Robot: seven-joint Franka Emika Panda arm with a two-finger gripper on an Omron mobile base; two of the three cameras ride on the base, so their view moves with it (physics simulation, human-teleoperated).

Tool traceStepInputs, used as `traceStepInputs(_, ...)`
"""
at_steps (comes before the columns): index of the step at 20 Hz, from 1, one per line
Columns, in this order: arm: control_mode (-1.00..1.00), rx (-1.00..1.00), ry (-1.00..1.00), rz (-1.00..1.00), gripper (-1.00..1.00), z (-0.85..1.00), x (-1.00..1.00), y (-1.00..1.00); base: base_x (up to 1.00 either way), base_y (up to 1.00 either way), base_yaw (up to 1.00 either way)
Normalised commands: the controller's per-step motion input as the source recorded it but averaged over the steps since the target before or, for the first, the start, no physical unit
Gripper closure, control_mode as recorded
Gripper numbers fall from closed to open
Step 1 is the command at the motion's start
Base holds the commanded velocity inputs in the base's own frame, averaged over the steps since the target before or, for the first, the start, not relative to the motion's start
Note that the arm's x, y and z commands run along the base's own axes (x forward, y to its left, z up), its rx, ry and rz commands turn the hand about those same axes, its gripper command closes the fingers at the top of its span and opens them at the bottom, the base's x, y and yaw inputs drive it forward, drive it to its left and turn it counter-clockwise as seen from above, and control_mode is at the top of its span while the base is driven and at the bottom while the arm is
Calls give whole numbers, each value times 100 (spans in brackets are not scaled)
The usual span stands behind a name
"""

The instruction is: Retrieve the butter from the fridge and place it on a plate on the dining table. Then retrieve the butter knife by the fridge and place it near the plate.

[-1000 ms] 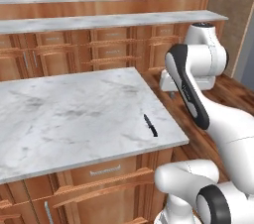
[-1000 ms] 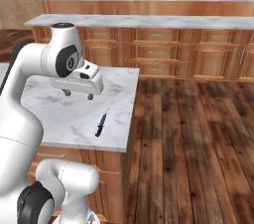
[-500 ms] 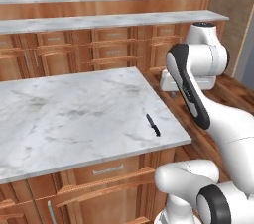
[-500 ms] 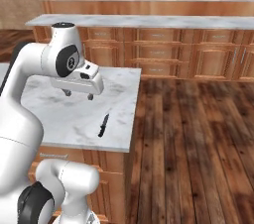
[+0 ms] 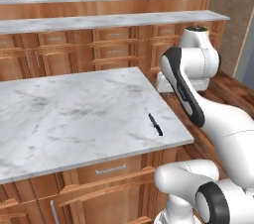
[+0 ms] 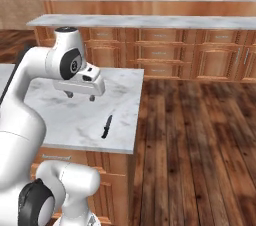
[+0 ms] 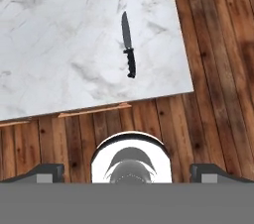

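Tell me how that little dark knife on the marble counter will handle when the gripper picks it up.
The butter knife looks stiff and probably light. Lying flat on the marble counter, it gives little height to pinch. Its ridged handle likely grips better than the smooth blade.

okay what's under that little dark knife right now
The butter knife lies flat on a marble-topped cabinet counter, near its corner by the wood floor. Nothing else shows beneath it; the marble directly under the blade is covered.

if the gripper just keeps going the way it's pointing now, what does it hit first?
Probably bare marble counter top, not the butter knife. The open gripper points straight down, and the knife lies off to the side near the counter's corner. Depth is uncertain.
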Motion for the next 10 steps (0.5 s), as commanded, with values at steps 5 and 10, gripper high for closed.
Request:
traceStepInputs(5, -100, 0, 0, 4, -100, -45, 28, -4, 0, 0, 0)
traceStepInputs(10, -100, 0, -8, 5, -100, -70, 47, -5, 0, 0, 0)
